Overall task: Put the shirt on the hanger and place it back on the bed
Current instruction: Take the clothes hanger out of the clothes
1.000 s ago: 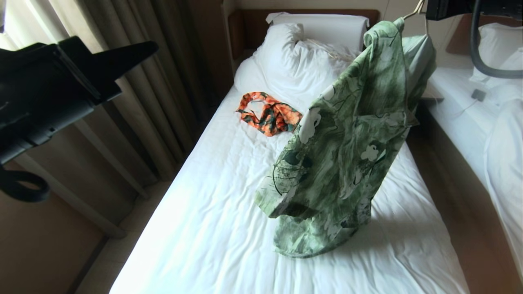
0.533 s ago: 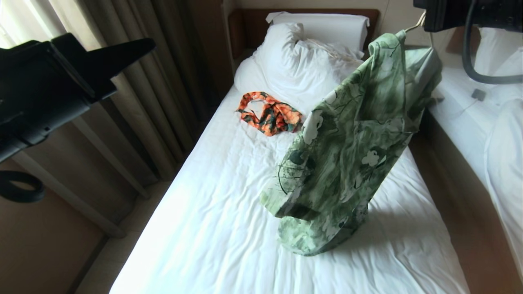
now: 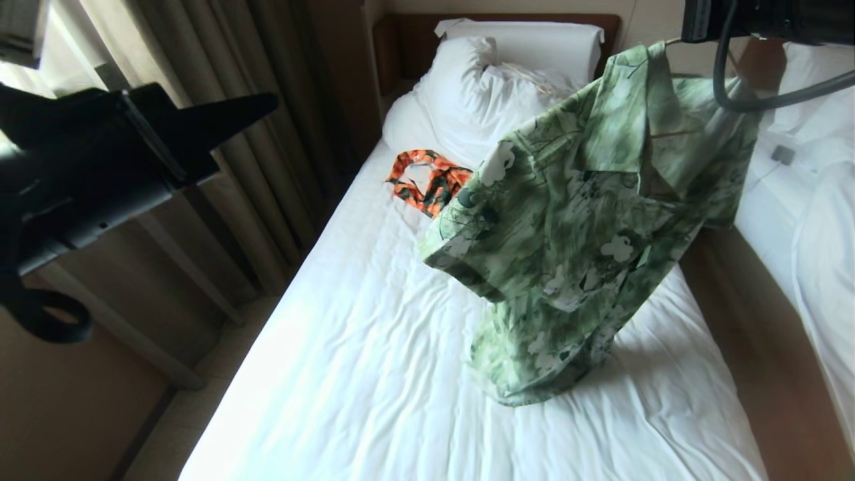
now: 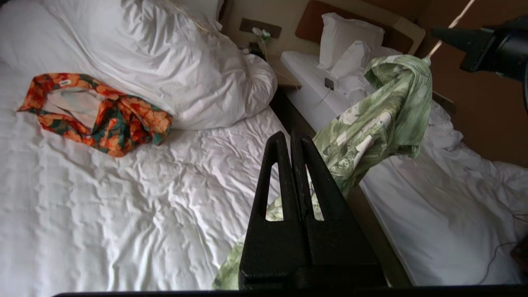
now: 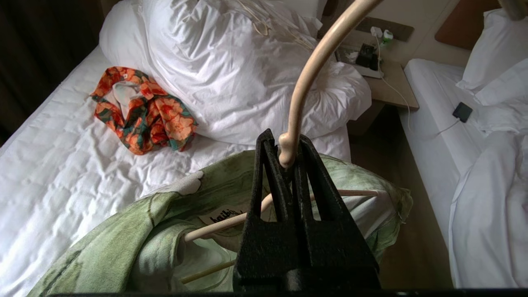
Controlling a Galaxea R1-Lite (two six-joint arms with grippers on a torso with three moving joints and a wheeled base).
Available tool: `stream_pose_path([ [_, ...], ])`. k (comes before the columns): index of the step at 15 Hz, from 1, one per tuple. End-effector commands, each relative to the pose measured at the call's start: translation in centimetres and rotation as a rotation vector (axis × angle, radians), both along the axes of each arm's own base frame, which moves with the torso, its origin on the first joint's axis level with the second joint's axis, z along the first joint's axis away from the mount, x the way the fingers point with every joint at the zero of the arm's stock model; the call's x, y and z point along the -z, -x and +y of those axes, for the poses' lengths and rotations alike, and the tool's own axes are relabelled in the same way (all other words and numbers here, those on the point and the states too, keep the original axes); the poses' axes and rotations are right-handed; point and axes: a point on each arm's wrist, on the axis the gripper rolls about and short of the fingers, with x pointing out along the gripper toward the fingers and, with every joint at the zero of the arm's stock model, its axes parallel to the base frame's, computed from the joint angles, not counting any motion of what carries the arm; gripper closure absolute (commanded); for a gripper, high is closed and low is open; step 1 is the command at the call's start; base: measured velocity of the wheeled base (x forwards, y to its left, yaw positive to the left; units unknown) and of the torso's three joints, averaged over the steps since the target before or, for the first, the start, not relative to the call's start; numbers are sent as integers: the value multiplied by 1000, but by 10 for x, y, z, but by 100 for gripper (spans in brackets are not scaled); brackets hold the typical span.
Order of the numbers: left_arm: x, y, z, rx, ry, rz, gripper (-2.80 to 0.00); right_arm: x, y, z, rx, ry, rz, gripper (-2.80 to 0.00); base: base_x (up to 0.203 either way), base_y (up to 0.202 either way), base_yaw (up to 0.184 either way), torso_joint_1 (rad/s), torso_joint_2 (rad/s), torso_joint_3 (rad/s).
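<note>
Pinching the hanger [image 5: 307,78] at its hook's base, the right gripper [image 5: 284,154] held the shirt [image 3: 588,220] above the bed [image 3: 374,347] — hem touching the sheet; the left gripper [image 4: 291,140] hung aside, fingers pressed together, empty.

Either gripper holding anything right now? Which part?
Right gripper is shut on the hanger, pinching the base of its hook, with the shirt hanging from it. Left gripper is shut on nothing.
</note>
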Motion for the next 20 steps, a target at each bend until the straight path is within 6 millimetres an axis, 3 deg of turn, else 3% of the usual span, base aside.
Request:
stream_pose_path([
  [1, 18, -12, -21, 47, -61, 50, 0, 4, -5, 4, -1, 8, 13, 0, 0, 0, 0, 0, 0, 0],
  [5, 49, -12, -70, 115, -150, 125, 0, 6, -3, 8, -16, 20, 32, 0, 0, 0, 0, 0, 0, 0],
  [6, 59, -12, -82, 130, -169, 145, -280, 6, -4, 9, -14, 21, 33, 0, 0, 0, 0, 0, 0, 0],
  [11, 114, -18, -113, 65, -394, 41, -280, 10, -15, -2, 32, 31, 48, 0, 0, 0, 0, 0, 0, 0],
  [15, 138, -25, -130, 31, -461, 23, -280, 10, -15, -2, 32, 33, 52, 0, 0, 0, 0, 0, 0, 0],
  [20, 146, -46, -145, -133, -428, -56, -280, 11, -13, -1, 26, 35, 54, 0, 0, 0, 0, 0, 0, 0],
])
